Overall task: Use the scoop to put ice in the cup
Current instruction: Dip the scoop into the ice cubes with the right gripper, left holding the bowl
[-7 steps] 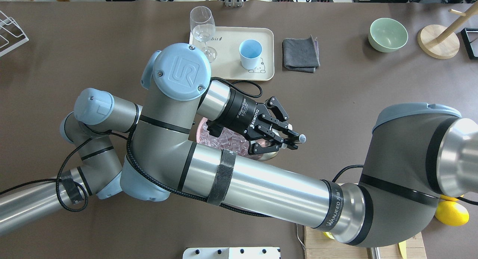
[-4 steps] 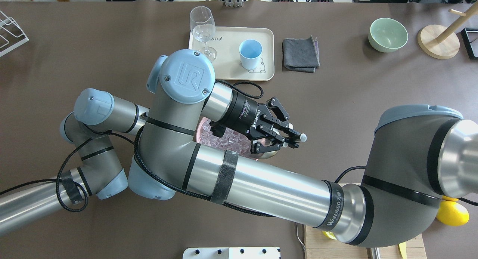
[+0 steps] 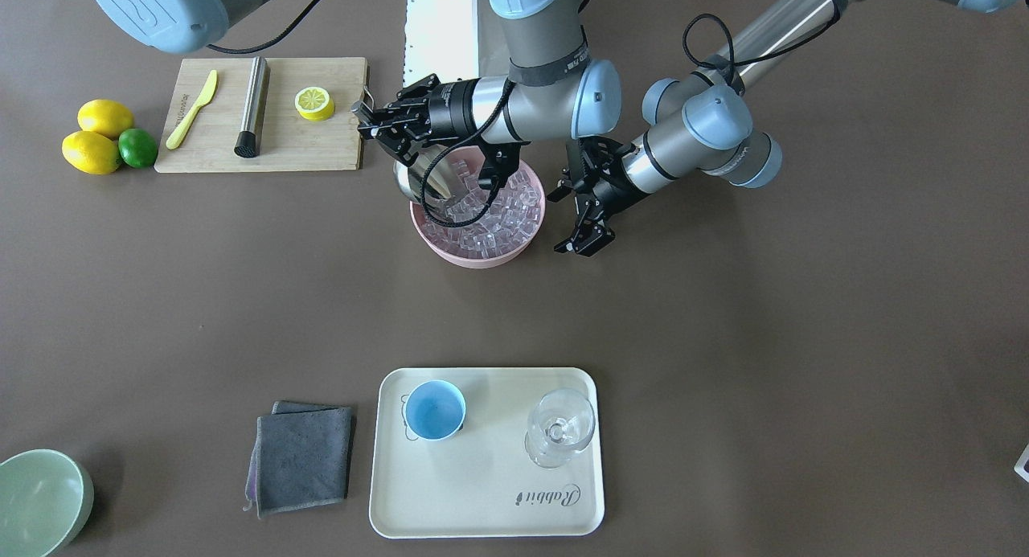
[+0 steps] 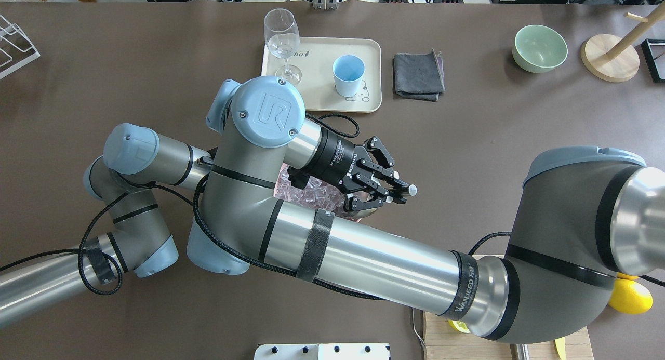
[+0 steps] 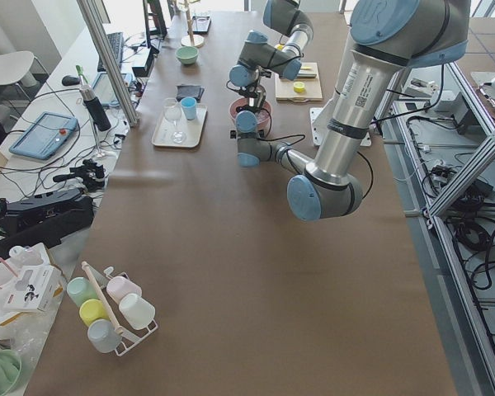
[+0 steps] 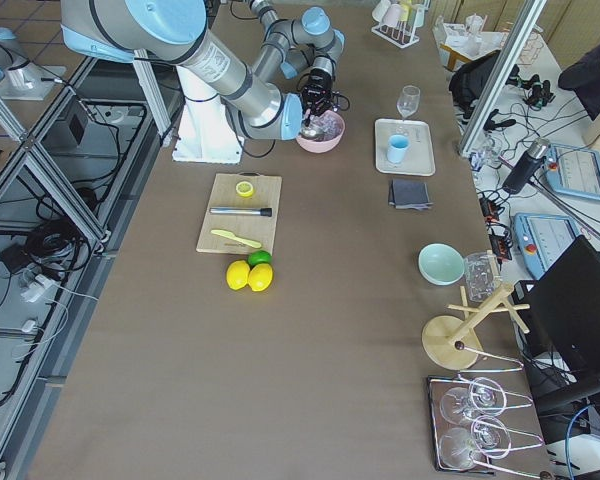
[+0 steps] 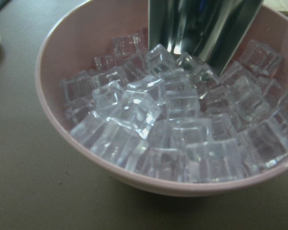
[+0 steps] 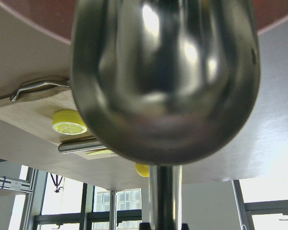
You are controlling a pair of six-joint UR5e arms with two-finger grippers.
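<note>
The ice (image 7: 173,124) fills a pink bowl (image 3: 481,255) at the table's middle. My right gripper (image 3: 368,124) is shut on the thin handle of the steel scoop (image 3: 422,179). The scoop is tilted down, with its mouth pushed into the ice (image 3: 490,211) at the bowl's edge. In the right wrist view the scoop's rounded back (image 8: 163,81) fills the frame. My left gripper (image 3: 585,243) stands open beside the bowl, on the opposite side from the scoop, holding nothing. The blue cup (image 3: 434,410) stands on a cream tray (image 3: 482,501), far from both grippers.
A stemmed glass (image 3: 560,428) shares the tray. A grey cloth (image 3: 301,456) and a green bowl (image 3: 40,501) lie beyond the cup. A cutting board (image 3: 265,115) holds a steel cylinder, a knife and a lemon half. Lemons and a lime (image 3: 104,139) sit beside it.
My right arm has shifted slightly toward the pink bowl, taking the scoop further in over the ice. The rest of the table is unchanged.
</note>
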